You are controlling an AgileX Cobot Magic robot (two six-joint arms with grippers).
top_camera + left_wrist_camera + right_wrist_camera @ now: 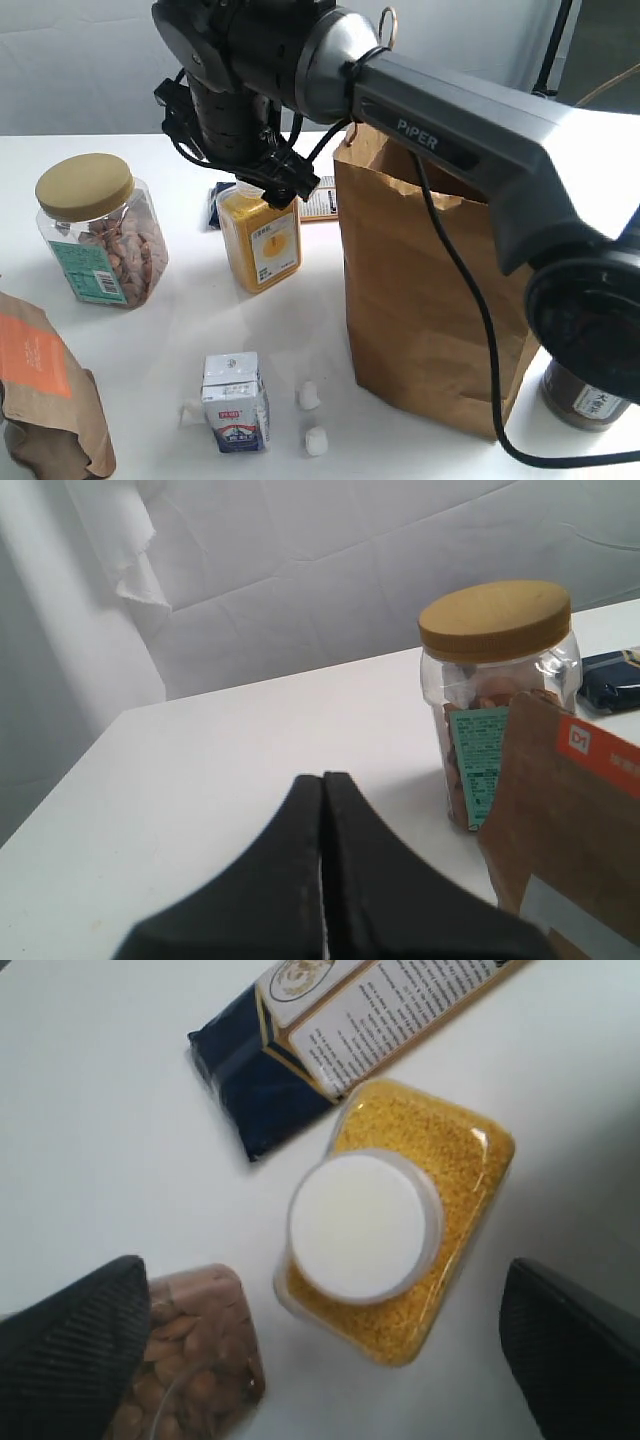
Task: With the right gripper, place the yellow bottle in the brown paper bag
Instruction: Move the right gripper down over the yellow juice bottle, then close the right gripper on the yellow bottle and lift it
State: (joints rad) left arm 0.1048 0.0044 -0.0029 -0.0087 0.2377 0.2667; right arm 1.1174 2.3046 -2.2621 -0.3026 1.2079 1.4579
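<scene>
Pre-grasp: right tool (pixel 322 1290) wide open and empty above upright yellow bottle (pixel 262 240); next descend, clamp it, carry to brown paper bag (pixel 420 300).

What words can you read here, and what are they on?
"PiPER", on the grey arm.
Label on the yellow bottle: characters too small to read.
Teal label on the nut jar: too small.
Print on the small carton: blurred.
Print on the dark blue packet: blurred.
Orange label on the brown pouch: white mark, unreadable.
</scene>
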